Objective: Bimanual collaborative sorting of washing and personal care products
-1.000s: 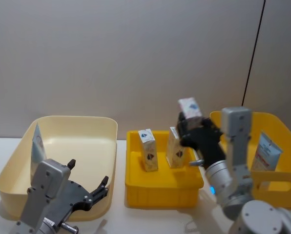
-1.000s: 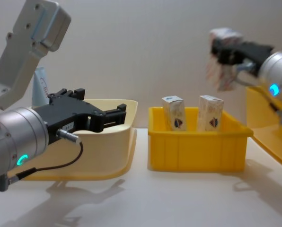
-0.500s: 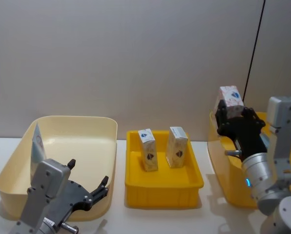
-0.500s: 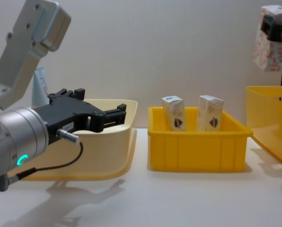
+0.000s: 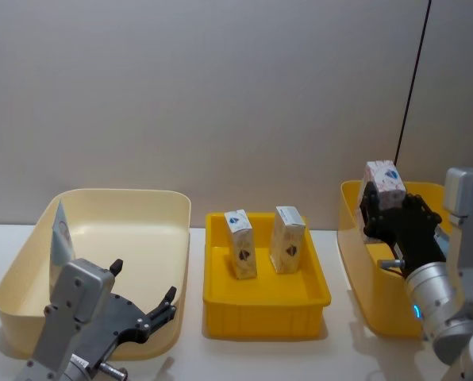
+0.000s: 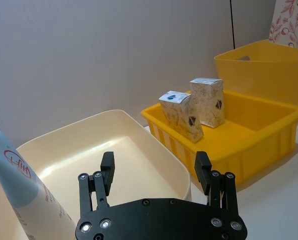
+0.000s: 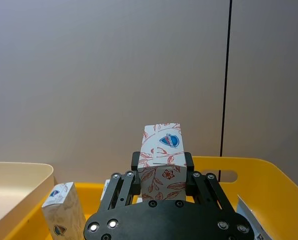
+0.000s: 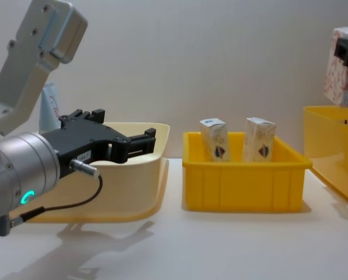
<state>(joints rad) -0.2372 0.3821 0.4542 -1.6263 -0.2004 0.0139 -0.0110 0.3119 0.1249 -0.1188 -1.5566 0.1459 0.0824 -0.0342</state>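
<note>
My right gripper (image 5: 385, 208) is shut on a white carton with red floral print (image 5: 382, 176), holding it upright above the big yellow bin (image 5: 362, 278) on the right. The right wrist view has this carton (image 7: 161, 145) clamped between both fingers. Two more cartons (image 5: 240, 243) (image 5: 288, 238) stand in the small yellow bin (image 5: 264, 305) in the middle. A pale-blue tube (image 5: 59, 236) leans in the cream bin (image 5: 125, 202) on the left. My left gripper (image 5: 144, 313) hangs open at that bin's front, and in the left wrist view its fingers (image 6: 107, 167) hold nothing.
A further tube (image 7: 254, 225) lies inside the right yellow bin (image 7: 249, 165). The three bins sit side by side on a white table against a grey wall. A black cable (image 5: 411, 87) runs down the wall behind the right bin.
My right gripper has carried the floral carton from over the middle bin rightward to above the right yellow bin, then slightly lower. The left arm has not moved.
</note>
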